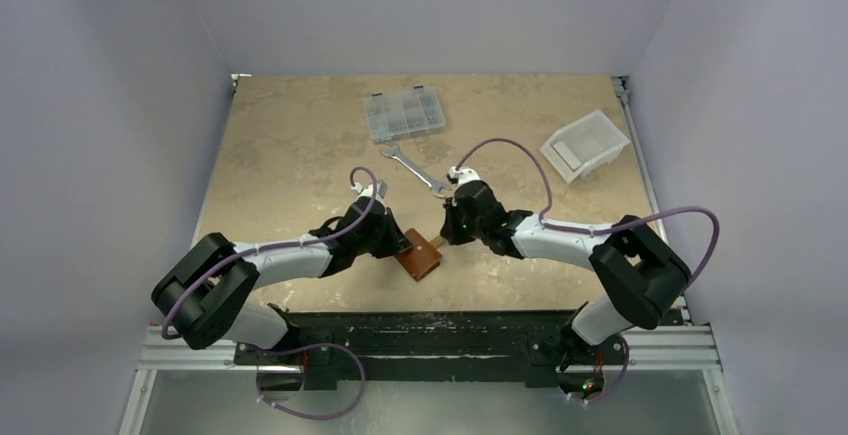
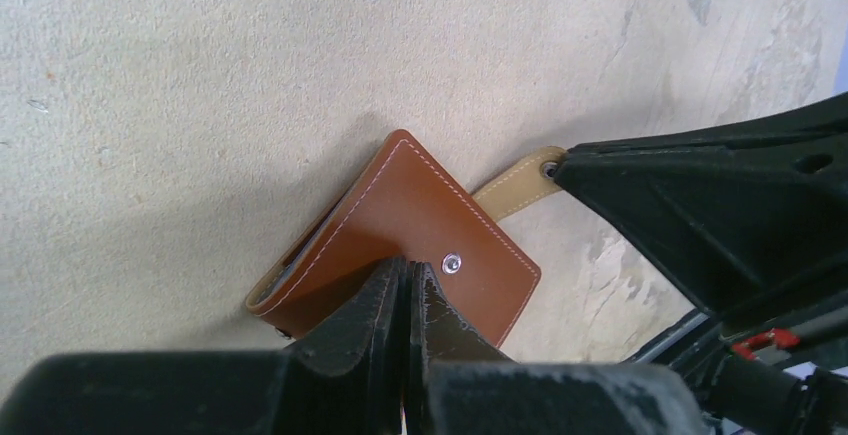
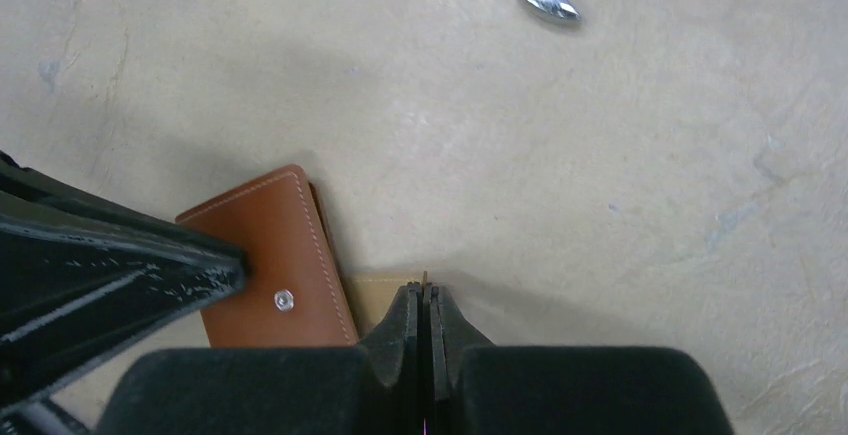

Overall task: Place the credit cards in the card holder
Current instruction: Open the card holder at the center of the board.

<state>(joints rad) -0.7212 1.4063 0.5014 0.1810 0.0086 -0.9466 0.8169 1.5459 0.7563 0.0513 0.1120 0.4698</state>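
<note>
tools are closed on both arms as i watch from here. the left tool (image 2: 407, 267) has its two black fingers nearly together with a slight gap, and their tips rest on the near edge of the card holder (image 2: 400, 217), a small flat reddish-brown leather rectangle with pale stitching and a tiny silver snap. i cannot tell whether they pinch the top leaf or only press on it.

the right tool (image 3: 425, 293) comes in from the holder's 2 o'clock in the left wrist view. its fingers are clamped shut on the end of the tan strap (image 2: 512, 188), a thin pale leather tab sticking out from under the holder and lying on the counter.

from above, the holder lies flat on the beige mottled counter (image 1: 300, 145), near its front edge at about 6 o'clock from the middle, turned cornerwise between the two tools. a pale sliver shows between its leaves along one side; i cannot tell if that is a card.

the silver open-ended wrench (image 1: 415, 170) lies at 12 o'clock from the holder, apart from it. the clear plastic compartment box (image 1: 403, 115) sits beyond that, and the white plastic bin (image 1: 585, 145) is well off at 2 o'clock.
</note>
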